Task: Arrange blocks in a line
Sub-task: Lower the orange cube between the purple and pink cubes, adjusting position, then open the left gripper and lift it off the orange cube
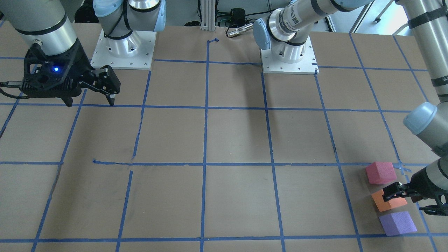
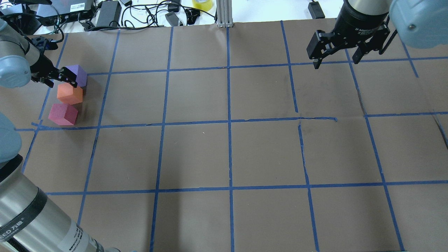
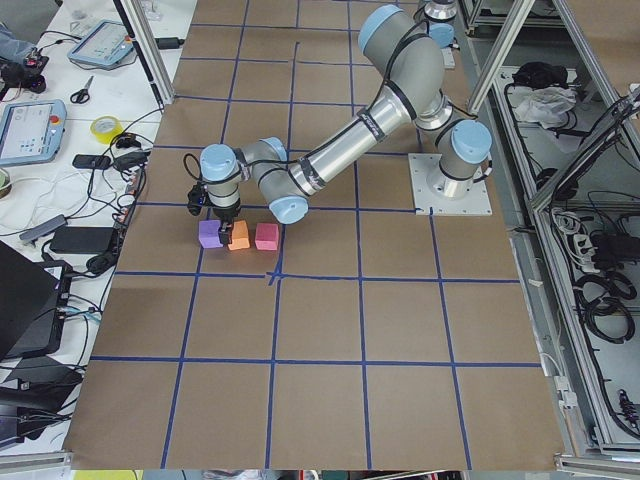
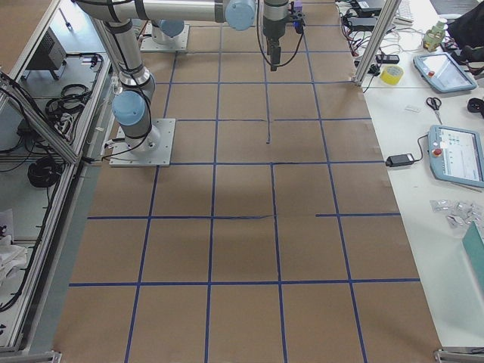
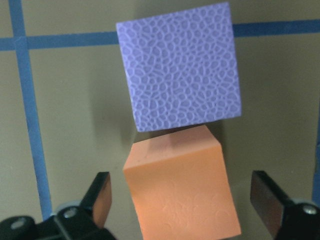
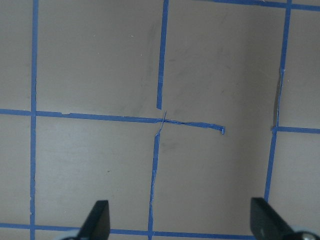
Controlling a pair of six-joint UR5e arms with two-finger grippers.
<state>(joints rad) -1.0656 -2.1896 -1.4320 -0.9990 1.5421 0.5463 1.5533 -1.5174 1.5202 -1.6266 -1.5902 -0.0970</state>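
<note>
Three foam blocks stand in a short row near the table's left end: purple (image 2: 78, 74), orange (image 2: 70, 93) and pinkish-red (image 2: 63, 114). The purple and orange blocks nearly touch; the pinkish-red one stands a small gap away. My left gripper (image 2: 59, 81) is low over the row. In the left wrist view it (image 5: 182, 200) is open, with its fingers on either side of the orange block (image 5: 180, 190) and a gap on each side. The purple block (image 5: 180, 65) lies just beyond. My right gripper (image 2: 336, 62) is open, empty and high, far from the blocks.
The brown table (image 2: 227, 154) carries a grid of blue tape lines. Cables, power bricks and a roll of tape (image 2: 202, 4) lie beyond its far edge. The two arm bases (image 1: 288, 56) stand on plates at the robot's side.
</note>
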